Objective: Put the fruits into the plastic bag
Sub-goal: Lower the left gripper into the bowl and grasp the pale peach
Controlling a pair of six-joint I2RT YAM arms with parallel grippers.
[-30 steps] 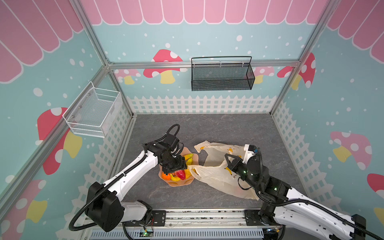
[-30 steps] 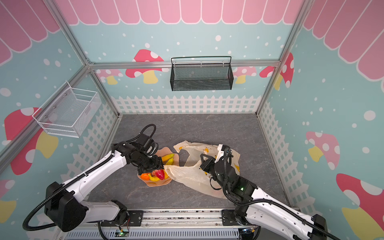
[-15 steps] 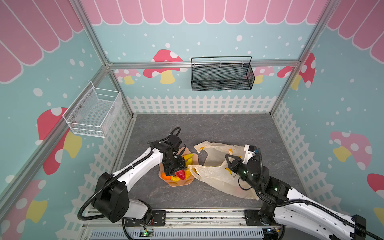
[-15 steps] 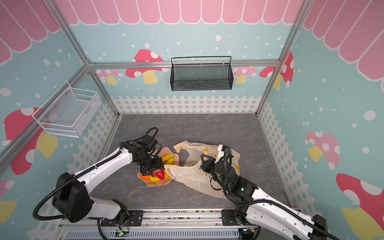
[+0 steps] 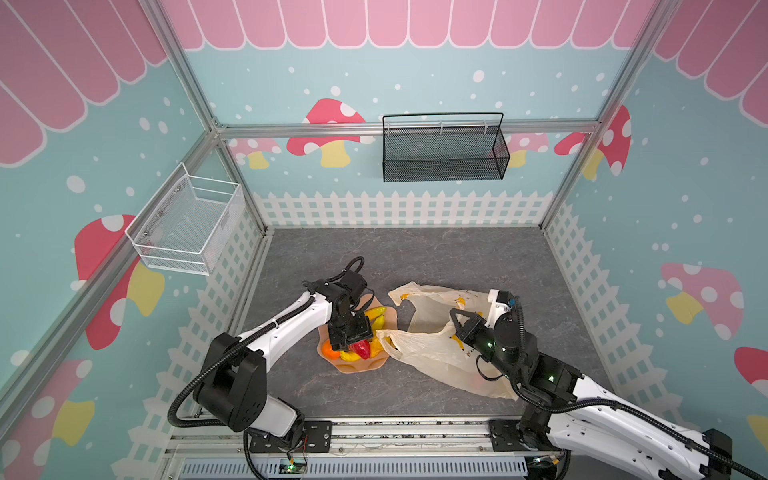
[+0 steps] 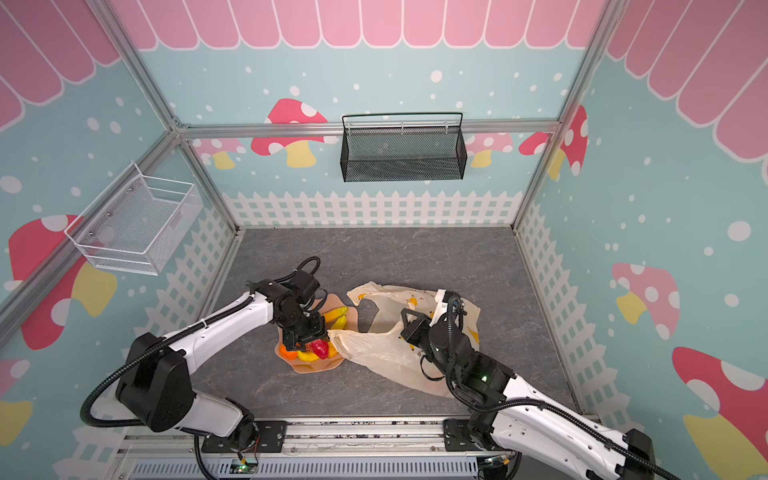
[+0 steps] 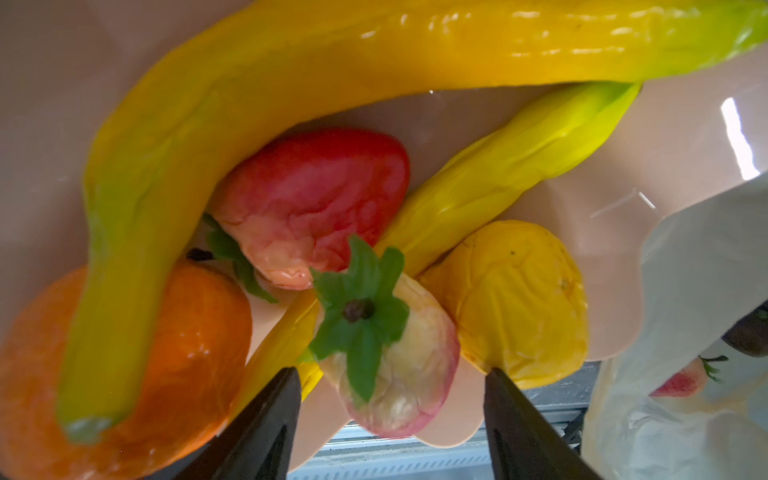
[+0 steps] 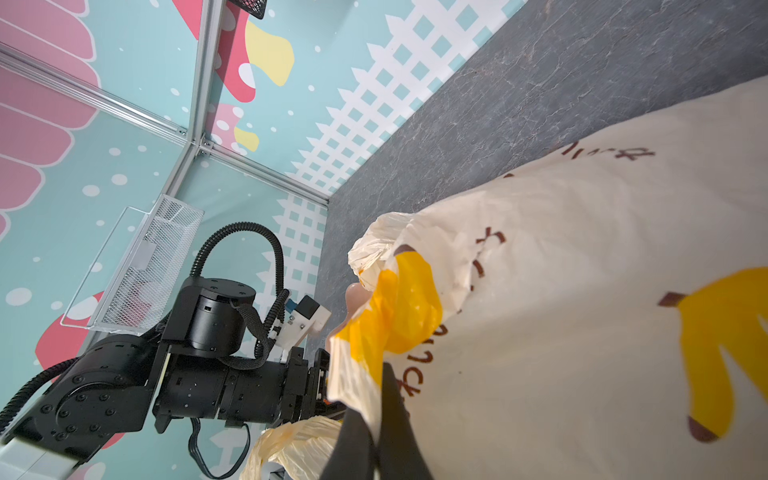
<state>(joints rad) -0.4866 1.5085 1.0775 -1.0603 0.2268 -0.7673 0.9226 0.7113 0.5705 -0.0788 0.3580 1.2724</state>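
Now left tool point(image 7: 392, 372) gapes around 1 strawberry point(image 7: 415, 386) at plate point(image 7: 685, 174) edge; right tool point(image 8: 376, 426) pinches plastic bag point(image 8: 582, 332) rim.

The plastic bag point(image 8: 582, 270) bears dark brown lettering point(image 8: 492, 237), but none of it is legible

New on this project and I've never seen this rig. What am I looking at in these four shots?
Two robot arms on a bench, each ending in a two-finger gripper. The two wide shots come from one overhead stereo camera; the close-ups come from a camera on each wrist. On the grey table sits a peach plate of toy fruits: bananas, strawberries, an orange. Beside it lies a plastic bag. The left gripper hangs open over the plate, jaws straddling a pale strawberry without gripping. The right gripper is shut on the bag's edge.
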